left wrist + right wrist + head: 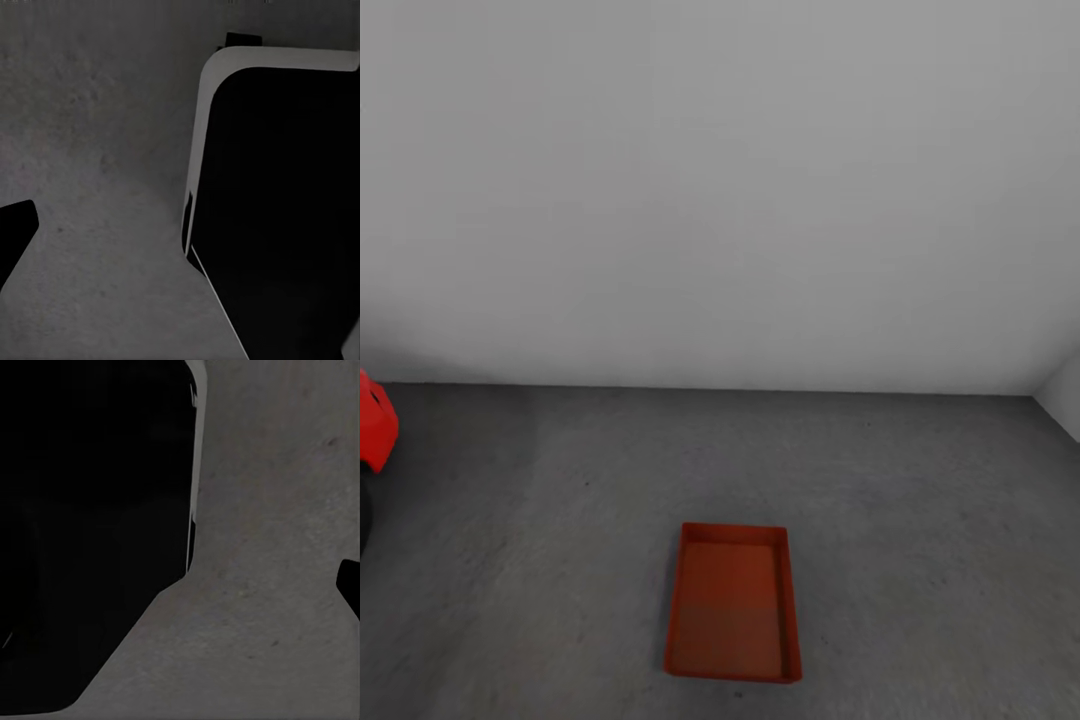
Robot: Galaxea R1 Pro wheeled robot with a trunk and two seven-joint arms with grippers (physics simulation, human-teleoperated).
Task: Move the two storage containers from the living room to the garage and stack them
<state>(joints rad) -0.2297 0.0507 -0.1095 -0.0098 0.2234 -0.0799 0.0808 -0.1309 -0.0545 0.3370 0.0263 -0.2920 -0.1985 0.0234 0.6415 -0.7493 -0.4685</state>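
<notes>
**One bin on the garage floor, arms tucked by the base**

Head view: a single orange-red storage container (733, 603) lies open side up on the dark grey floor (920, 560), at about 6 o'clock in the picture, its long sides running away from the camera. It is empty, and its thin walls cast a darker band along the inside. Nothing touches it. A plain white-grey wall (720, 190) fills the upper half and meets the floor in a straight line; a second wall comes in at the corner at about 3 o'clock. At 9 o'clock, at the picture's edge, sits a bright red curved piece of the car (375, 425), with a dark wheel (364, 515) just below it, well apart from the container.

Left wrist view: rough grey floor (90, 150) beside a large black body with a pale rounded rim (196, 135), apparently part of the robot. A dark tip (15, 232) juts in at 8 o'clock. Whether the left tool is released or clenched I cannot tell.

Right wrist view: the same grey floor (277, 510) next to a big black shape (90, 532), and a small dark tip (351, 585) at 4 o'clock. The right tool's state cannot be told either.
</notes>
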